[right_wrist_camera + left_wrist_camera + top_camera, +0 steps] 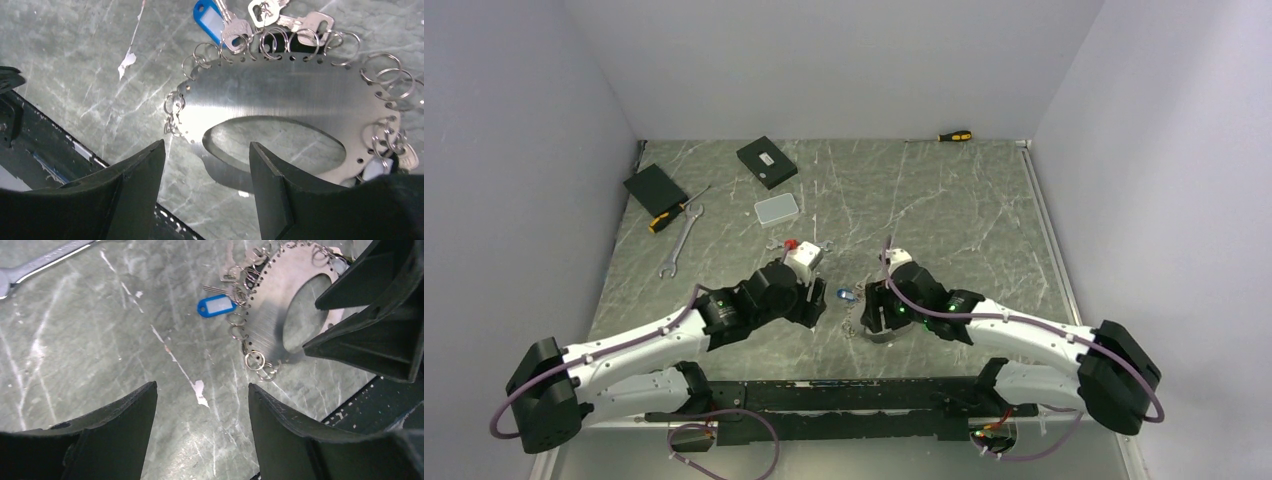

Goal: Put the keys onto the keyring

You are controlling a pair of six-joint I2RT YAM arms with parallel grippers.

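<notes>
The keyring (280, 95) is a flat brushed-steel plate with an oval cut-out and a rim of small holes. It lies on the desk (75, 340) between your two arms. Split rings hang from the holes, and several keys (310, 22) fan out from the far edge. One ring carries a blue tag (216, 306), and I cannot read anything on its white insert.

Your left jaws stand wide apart over bare desk just beside the plate, gripping nothing. Your right jaws are also spread, and the plate's near edge reaches into the gap unclamped.

A wrench (45, 262) lies well off to the left. At the back sit two black boxes (767, 162) and a small grey lidded case (777, 208); you cannot see inside any of them.
</notes>
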